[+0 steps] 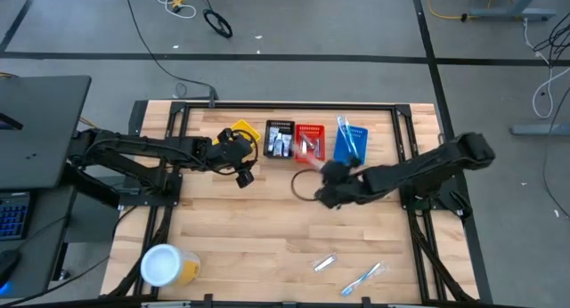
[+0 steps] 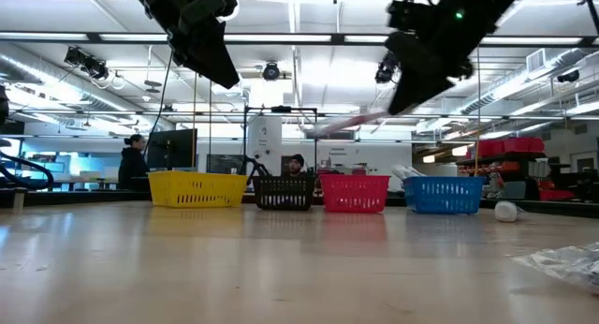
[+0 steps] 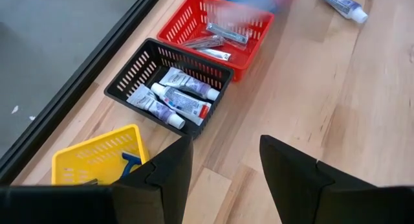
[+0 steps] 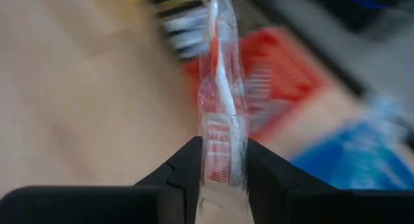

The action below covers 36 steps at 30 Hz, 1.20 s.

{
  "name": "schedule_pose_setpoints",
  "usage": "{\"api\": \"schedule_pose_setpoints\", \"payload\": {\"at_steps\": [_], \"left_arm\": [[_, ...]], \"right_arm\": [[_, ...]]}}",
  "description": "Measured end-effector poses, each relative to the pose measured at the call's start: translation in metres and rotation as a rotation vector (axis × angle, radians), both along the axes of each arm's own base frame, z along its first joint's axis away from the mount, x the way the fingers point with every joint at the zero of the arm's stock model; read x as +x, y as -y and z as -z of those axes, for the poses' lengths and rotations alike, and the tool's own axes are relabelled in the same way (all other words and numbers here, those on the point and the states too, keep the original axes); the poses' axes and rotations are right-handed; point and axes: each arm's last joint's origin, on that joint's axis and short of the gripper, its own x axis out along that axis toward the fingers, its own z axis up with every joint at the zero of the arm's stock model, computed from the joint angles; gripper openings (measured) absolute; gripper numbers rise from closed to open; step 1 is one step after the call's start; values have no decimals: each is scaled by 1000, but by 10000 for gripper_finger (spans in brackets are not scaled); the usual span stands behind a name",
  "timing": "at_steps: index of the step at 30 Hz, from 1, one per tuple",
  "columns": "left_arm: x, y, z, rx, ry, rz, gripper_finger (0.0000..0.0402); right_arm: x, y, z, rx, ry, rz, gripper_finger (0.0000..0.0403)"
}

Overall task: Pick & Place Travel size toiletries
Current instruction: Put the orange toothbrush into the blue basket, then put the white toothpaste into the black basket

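A: What did the right gripper [image 4: 222,179] have?
B: Its fingers pinched a wrapped toothbrush [image 4: 221,94], long and thin, pointing straight up the middle of the right wrist picture, white with red at the bottom.

A: Where was it?
B: High over the table [image 1: 232,228], just below the red basket [image 1: 309,141] in the top-down picture.

A: And the left gripper [image 3: 226,166]?
B: Partly open, holding nothing, near the yellow basket [image 1: 244,133]. The lower middle of the table had a small packet and a wrapped toothbrush on it.
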Motion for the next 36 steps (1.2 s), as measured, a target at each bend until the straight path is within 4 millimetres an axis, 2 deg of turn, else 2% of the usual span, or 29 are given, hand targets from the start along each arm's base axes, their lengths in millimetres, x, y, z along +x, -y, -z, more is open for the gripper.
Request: {"api": "schedule_pose_setpoints", "payload": {"at_steps": [4, 8, 13, 16, 29, 36], "left_arm": [[0, 0, 0, 0, 1, 0, 190], [0, 0, 0, 0, 1, 0, 190], [0, 0, 0, 0, 1, -1, 190], [0, 0, 0, 0, 4, -1, 190], [1, 0, -1, -1, 21, -1, 190], [1, 0, -1, -1, 21, -1, 190]], "right_arm": [[-24, 12, 7, -88, 103, 240, 105], [-40, 27, 32, -112, 194, 414, 105], [-59, 42, 69, -51, 172, 512, 105], [-65, 51, 80, -35, 165, 544, 107], [-61, 77, 83, 3, 60, 542, 152], [-63, 80, 74, 60, 50, 501, 156]]}}
